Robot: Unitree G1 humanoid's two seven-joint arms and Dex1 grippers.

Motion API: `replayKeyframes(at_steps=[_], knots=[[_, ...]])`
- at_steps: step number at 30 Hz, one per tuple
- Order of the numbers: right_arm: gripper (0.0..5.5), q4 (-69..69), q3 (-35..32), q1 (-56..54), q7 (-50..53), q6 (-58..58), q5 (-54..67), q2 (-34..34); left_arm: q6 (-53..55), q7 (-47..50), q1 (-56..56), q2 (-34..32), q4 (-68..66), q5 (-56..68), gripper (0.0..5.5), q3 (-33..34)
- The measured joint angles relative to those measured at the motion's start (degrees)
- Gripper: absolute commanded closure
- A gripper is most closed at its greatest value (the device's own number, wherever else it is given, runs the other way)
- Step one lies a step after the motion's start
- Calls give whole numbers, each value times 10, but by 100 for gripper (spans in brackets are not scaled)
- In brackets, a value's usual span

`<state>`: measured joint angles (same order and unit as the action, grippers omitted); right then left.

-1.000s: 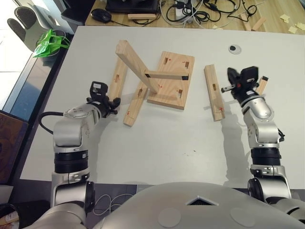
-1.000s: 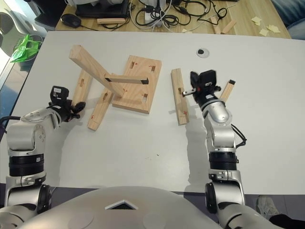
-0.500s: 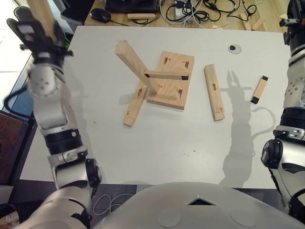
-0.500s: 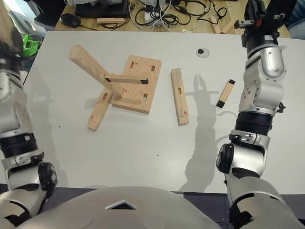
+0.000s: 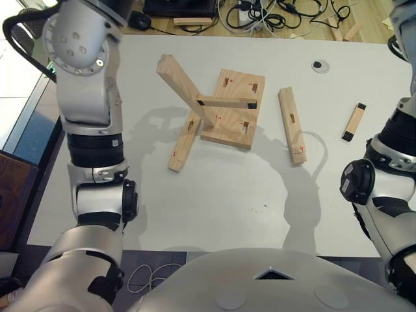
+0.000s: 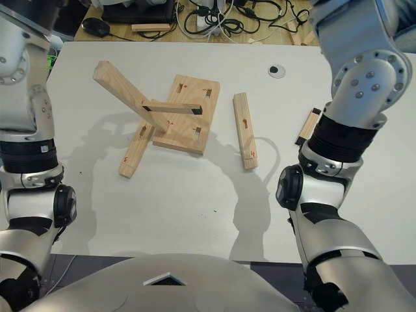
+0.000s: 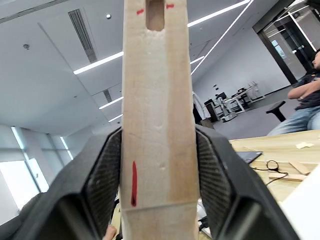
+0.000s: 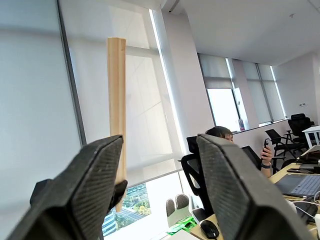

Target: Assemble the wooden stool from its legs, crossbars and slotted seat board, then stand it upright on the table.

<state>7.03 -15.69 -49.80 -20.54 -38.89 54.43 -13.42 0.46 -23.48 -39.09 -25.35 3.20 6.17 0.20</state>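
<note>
Both arms raised; left gripper (image 7: pixel 157 150) pinches one leg (image 7: pixel 157 75), right gripper (image 8: pixel 160 145) spread. On table (image 5: pixel 227 195): three legs (image 5: pixel 291 123), two crossbars (image 5: pixel 351 122), one seat board (image 5: pixel 237 127).

Jutting tilted leg (image 5: pixel 185 90) over left side of seat board (image 5: pixel 231 125), no passable gap between it and loose leg (image 5: pixel 292 127)

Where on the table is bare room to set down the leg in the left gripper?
The table is bare in front of the seat board and loose leg, and along its left edge. Crowded around the seat board.
</note>
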Motion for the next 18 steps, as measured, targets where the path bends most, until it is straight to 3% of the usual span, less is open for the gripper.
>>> replayKeyframes(at_steps=[10,14,18], knots=[[43,-14,8,-52,3,13,31,45,-27,-40,37,17,17,-3,344,-35],[38,-33,3,-72,14,13,43,52,-55,-47,58,19,26,-18,344,-51],[93,-34,-3,-73,15,3,71,54,-76,-49,72,21,27,-30,344,-60]])
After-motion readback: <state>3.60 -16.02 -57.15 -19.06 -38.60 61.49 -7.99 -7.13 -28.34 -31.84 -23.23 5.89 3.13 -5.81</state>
